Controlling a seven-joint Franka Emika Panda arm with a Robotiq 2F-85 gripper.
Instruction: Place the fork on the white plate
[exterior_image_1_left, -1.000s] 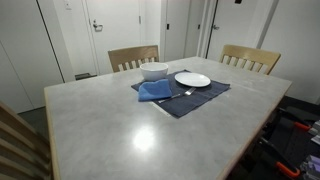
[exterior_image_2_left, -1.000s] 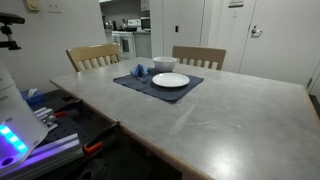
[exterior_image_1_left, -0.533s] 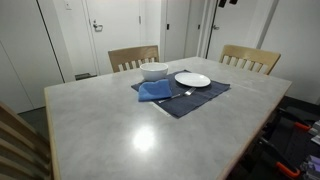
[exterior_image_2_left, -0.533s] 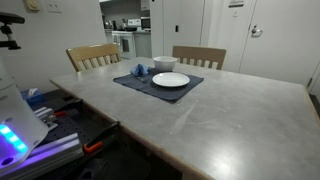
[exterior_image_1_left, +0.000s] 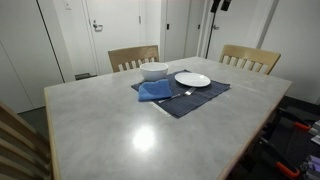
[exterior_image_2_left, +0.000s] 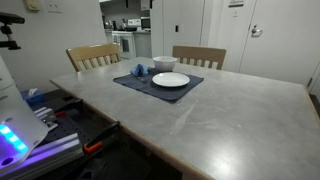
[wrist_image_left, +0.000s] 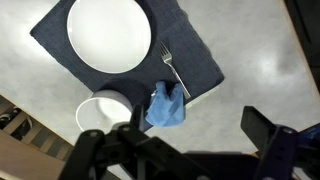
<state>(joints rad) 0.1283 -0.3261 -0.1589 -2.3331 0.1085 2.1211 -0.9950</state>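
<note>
Black Robotiq gripper (wrist_image_left: 180, 148) high overhead — nothing grasped yet.
Thin silvery metal fork (wrist_image_left: 170, 68) lies on the dark blue placemat (wrist_image_left: 200, 55) beside the round white plate (wrist_image_left: 107, 33); jaws apart, likely readied for pickup.

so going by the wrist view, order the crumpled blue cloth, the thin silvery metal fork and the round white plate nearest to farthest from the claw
1. The crumpled blue cloth, just above the claw in frame, at the dark mat's lower edge.
2. The thin silvery metal fork, on the mat, just beyond the cloth.
3. The round white plate, top left of the view, farthest.
</note>
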